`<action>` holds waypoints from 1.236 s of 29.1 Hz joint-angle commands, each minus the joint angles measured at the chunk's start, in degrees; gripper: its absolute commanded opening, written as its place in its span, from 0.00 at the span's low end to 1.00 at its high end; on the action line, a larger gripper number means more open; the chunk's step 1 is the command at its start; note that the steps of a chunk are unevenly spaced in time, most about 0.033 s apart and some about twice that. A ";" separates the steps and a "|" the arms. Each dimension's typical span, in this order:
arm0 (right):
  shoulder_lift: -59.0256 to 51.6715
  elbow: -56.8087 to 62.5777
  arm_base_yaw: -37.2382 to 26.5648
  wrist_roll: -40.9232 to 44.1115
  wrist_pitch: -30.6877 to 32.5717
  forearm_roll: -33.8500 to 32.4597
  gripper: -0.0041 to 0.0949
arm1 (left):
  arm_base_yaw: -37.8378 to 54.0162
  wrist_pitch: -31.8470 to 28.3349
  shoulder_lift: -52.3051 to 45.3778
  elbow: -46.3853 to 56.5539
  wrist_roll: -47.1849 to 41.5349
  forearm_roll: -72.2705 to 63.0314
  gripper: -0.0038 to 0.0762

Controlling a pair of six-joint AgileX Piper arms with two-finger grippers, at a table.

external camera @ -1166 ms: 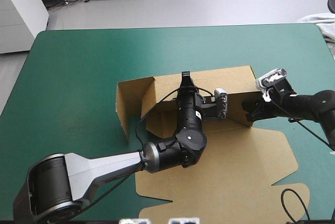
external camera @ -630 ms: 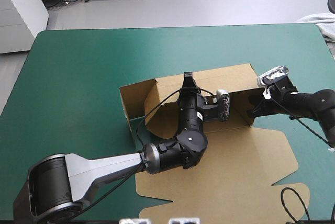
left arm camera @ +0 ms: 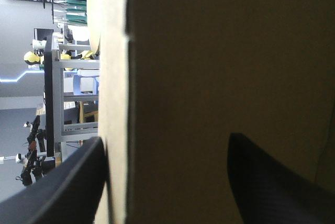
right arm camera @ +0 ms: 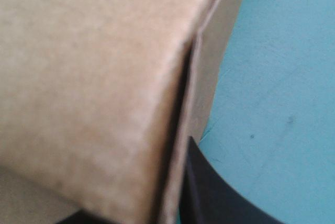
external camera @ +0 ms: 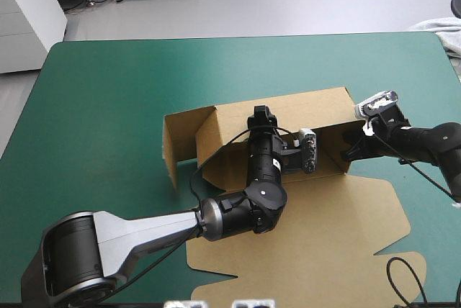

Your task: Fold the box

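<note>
1 brown box (external camera: pixel 338 211) mid-table, its top panel lying nearly level between the wide-spread fingers of the left gripper (left arm camera: pixel 166 139), nothing clamped. Right end wall pinched in the nearly closed right gripper (external camera: pixel 350 152). 2 grippers.

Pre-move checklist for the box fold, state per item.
1. Wall up: the box has its far wall upright. ok
2. Hold by left gripper: open, top panel between its fingers, unclamped. not ok
3. Hold by right gripper: shut on the wall's right end. ok
4. Side flap in: the left end flap juts past the wall. not ok
5. Panel flat: the lid lies flat on the teal-green cover. ok
6. Right end tucked: cannot tell
</note>
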 commanded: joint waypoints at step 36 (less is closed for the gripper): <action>4.49 -16.39 0.06 23.54 -1.61 -10.63 0.03 | -12.87 2.72 -3.27 -1.46 -22.34 23.23 0.04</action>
